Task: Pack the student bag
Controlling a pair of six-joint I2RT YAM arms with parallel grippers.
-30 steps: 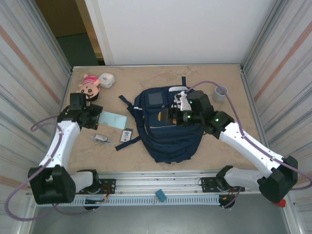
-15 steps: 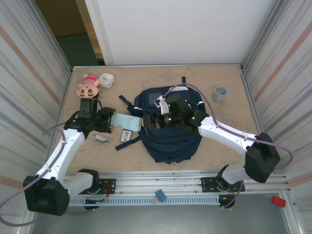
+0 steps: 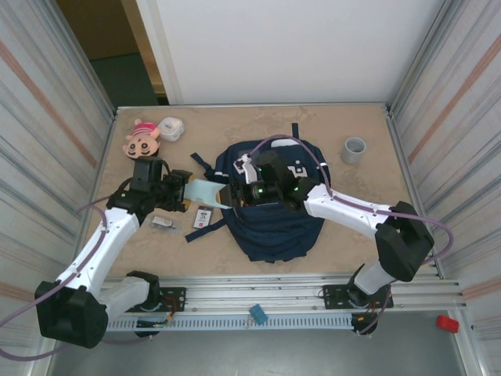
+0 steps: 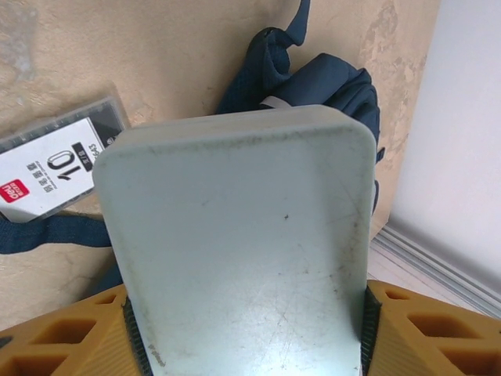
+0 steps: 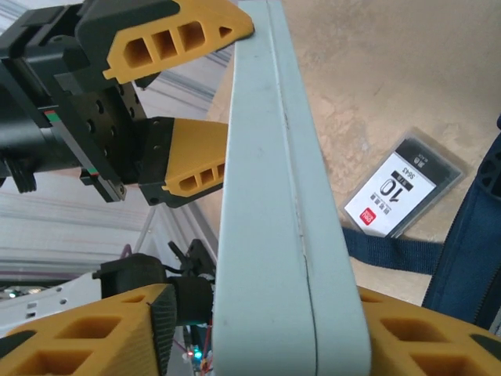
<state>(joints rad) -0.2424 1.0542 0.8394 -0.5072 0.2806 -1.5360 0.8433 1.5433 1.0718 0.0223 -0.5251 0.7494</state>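
Observation:
The navy student bag (image 3: 274,227) lies flat mid-table. Just left of it a pale blue-green flat case (image 3: 205,193) hangs above the table between both arms. My left gripper (image 3: 186,192) is shut on the case's left end, and its orange fingers (image 4: 63,333) press both long edges of the case (image 4: 235,235). My right gripper (image 3: 228,196) reaches over the bag and straddles the other end of the case (image 5: 274,235). One finger (image 5: 423,333) lies against it, and a gap shows at the other pad (image 5: 160,329). The left gripper's fingers (image 5: 180,31) show beyond.
A card pack marked "10" (image 3: 203,217) and a bag strap (image 3: 196,232) lie under the case. A small silver item (image 3: 163,222) sits left of them. A doll (image 3: 142,139) and a white round box (image 3: 171,128) stand at the back left. A grey cup (image 3: 355,149) stands at the back right.
My left arm carried the case right, toward the bag. My right arm swung left across the bag to the case's free end, and its jaws narrowed around it.

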